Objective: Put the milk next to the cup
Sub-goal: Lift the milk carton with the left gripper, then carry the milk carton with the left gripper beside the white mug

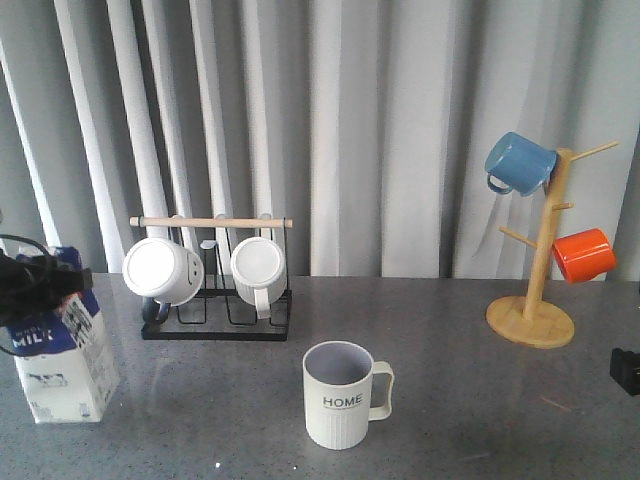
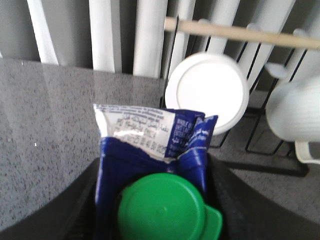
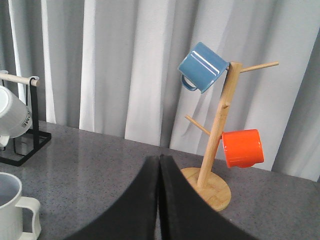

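Left gripper (image 1: 35, 278) reaches in from table's (image 1: 200, 400) far left edge at carton-top height, fingers clamped on milk (image 1: 62, 350) gable. Milk stands upright on table, long axis vertical, leaning slightly, well left of cup (image 1: 345, 395). Right gripper (image 3: 159, 200) raised at right side, fingers pressed together, holding nothing. Left wrist view alone shows green cap (image 2: 167, 210); front view alone shows cup's "HOME" lettering, handle pointing right

Backdrop: pale grey-white pleated curtain (image 1: 400, 130) across the whole rear, 9 to 3 o'clock. Dark grey speckled tabletop (image 1: 470, 400) below. Light is soft and even.
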`<action>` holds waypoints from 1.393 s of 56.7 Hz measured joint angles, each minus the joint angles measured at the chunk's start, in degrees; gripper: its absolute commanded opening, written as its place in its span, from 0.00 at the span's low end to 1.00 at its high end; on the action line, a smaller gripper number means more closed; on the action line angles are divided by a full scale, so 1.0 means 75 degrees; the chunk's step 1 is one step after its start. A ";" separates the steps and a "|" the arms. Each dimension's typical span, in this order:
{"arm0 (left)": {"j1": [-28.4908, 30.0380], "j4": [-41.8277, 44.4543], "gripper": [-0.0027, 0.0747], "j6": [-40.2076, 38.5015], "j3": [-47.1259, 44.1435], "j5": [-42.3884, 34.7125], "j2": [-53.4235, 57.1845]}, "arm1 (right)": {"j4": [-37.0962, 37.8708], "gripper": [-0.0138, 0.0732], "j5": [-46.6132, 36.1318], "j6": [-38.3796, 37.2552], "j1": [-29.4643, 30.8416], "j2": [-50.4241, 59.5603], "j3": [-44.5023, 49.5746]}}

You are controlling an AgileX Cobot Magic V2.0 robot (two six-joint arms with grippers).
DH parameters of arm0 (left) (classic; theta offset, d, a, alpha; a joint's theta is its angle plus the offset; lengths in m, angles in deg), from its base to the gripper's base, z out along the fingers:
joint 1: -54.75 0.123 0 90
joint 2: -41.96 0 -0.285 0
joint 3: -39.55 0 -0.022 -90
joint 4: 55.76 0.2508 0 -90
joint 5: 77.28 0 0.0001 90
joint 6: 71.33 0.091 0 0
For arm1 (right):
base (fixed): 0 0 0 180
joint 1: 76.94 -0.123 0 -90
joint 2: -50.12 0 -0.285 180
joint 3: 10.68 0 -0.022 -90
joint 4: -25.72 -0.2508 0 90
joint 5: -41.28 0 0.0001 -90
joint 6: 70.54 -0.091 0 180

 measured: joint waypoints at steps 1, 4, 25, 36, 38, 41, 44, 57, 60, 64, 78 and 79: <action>0.0000 0.0000 0.14 0.0000 0.0000 -0.0007 0.0077 | 0.0000 0.15 0.0000 0.0000 0.0000 0.0000 0.0000; 0.0000 0.0000 0.14 0.0000 0.0000 -0.0018 0.0371 | 0.0000 0.15 0.0000 0.0000 0.0000 0.0000 0.0000; 0.0000 -0.0006 0.14 0.0000 0.0000 0.0293 0.1880 | 0.0000 0.15 0.0000 0.0000 0.0000 0.0000 0.0000; 0.0000 -0.0006 0.14 0.0000 0.0000 0.0902 0.2013 | 0.0000 0.15 0.0000 0.0000 0.0000 0.0000 0.0000; 0.0000 -0.0008 0.14 -0.0008 0.0000 0.0986 0.2013 | 0.0000 0.15 0.0000 0.0000 0.0000 0.0000 0.0000; 0.0000 -0.0015 0.14 -0.0008 0.0000 0.1133 0.2013 | 0.0000 0.15 0.0000 0.0000 0.0000 0.0000 0.0000; 0.0000 -0.0032 0.14 0.0000 0.0000 0.1257 0.2013 | 0.0000 0.15 0.0000 0.0000 0.0000 0.0000 0.0000; -0.0553 -0.1541 0.14 0.1907 0.0000 0.1063 0.2013 | 0.0000 0.15 0.0000 0.0000 0.0000 0.0000 0.0000; -0.0758 -0.2394 0.14 0.2994 0.0000 0.0915 0.2005 | 0.0000 0.15 0.0000 0.0000 0.0000 0.0000 0.0000; -0.0992 -0.3662 0.14 0.4522 0.0000 0.0724 0.1957 | 0.0000 0.15 0.0000 0.0000 0.0000 0.0000 0.0000; -0.2141 -0.8404 0.14 0.8828 -0.0169 -0.0844 0.1648 | 0.0000 0.15 0.0000 0.0000 0.0000 0.0000 0.0000; -0.2271 -0.8743 0.14 0.9044 -0.0187 -0.1095 0.1616 | 0.0000 0.15 0.0000 0.0000 0.0000 0.0000 0.0000</action>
